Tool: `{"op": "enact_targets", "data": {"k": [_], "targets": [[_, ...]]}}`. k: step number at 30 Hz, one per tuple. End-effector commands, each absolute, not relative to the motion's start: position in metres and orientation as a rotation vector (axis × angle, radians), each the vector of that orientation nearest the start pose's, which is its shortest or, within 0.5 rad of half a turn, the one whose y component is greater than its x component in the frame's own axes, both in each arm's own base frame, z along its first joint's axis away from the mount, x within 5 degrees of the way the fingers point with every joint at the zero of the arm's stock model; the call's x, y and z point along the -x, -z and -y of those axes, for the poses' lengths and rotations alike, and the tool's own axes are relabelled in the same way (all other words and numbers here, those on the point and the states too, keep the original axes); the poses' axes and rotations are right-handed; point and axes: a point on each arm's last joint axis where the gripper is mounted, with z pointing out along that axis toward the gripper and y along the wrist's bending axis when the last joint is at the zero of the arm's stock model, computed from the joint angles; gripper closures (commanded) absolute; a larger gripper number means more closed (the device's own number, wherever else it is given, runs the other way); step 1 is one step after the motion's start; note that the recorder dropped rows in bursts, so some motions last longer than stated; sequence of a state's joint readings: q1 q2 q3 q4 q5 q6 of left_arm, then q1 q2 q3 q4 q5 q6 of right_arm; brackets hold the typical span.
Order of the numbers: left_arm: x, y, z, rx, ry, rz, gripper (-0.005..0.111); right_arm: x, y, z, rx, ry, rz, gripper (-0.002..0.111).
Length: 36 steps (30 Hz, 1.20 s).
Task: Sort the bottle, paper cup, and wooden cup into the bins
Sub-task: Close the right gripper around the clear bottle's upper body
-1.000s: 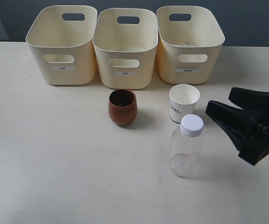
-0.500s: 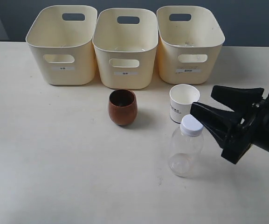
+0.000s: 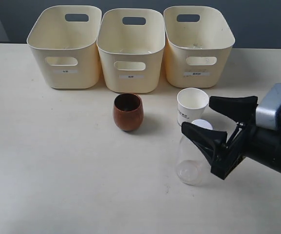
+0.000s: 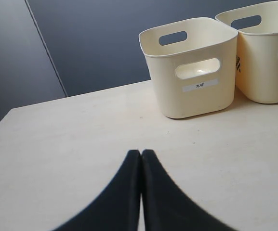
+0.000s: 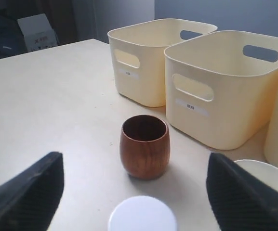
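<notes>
The clear bottle [image 3: 191,163] with its white cap [image 5: 142,214] stands on the table in front of the paper cup [image 3: 192,103]. My right gripper [image 3: 197,115] is open, with one finger [image 3: 202,138] across the bottle's neck and the other finger [image 3: 233,106] beside the paper cup. In the right wrist view the cap lies between the spread fingers of the right gripper [image 5: 135,159]. The wooden cup [image 3: 128,112] stands upright to the left, untouched. My left gripper [image 4: 141,152] is shut on nothing, well above bare table, and it does not show in the exterior view.
Three cream bins [image 3: 57,73], [image 3: 130,85], [image 3: 198,83] stand in a row at the back of the table, all looking empty. The left wrist view shows the labelled left bin [image 4: 191,96] ahead. A dark wall rises behind the table.
My right gripper has moved left across the table, from well right of the bottle to straddling its cap. The bottle, both cups and the bins have not moved.
</notes>
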State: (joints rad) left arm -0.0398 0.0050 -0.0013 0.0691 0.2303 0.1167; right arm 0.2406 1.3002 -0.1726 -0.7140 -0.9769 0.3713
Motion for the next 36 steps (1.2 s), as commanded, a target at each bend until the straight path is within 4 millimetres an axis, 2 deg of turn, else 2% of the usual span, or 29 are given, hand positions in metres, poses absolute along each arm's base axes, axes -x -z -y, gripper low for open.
{"op": "enact_targets", "data": {"k": [1, 19, 30, 33, 36], "targets": [[-0.056, -0.193, 0.001, -0.181, -0.117, -1.700, 0.107, -0.167, -0.182, -0.093, 0.713, -0.601, -1.641, 0.031], [-0.056, -0.193, 0.001, -0.181, -0.117, -1.700, 0.107, -0.179, -0.152, -0.091, 0.657, -0.589, -1.795, 0.031], [-0.056, -0.193, 0.001, -0.181, -0.117, -1.699, 0.107, -0.184, -0.138, -0.094, 0.647, -0.632, -1.829, 0.032], [-0.056, -0.193, 0.001, -0.181, -0.117, -1.699, 0.107, -0.185, -0.139, -0.095, 0.636, -0.646, -1.810, 0.040], [-0.056, -0.193, 0.001, -0.181, -0.117, -1.699, 0.107, -0.185, -0.141, -0.096, 0.632, -0.653, -1.795, 0.058]]}}
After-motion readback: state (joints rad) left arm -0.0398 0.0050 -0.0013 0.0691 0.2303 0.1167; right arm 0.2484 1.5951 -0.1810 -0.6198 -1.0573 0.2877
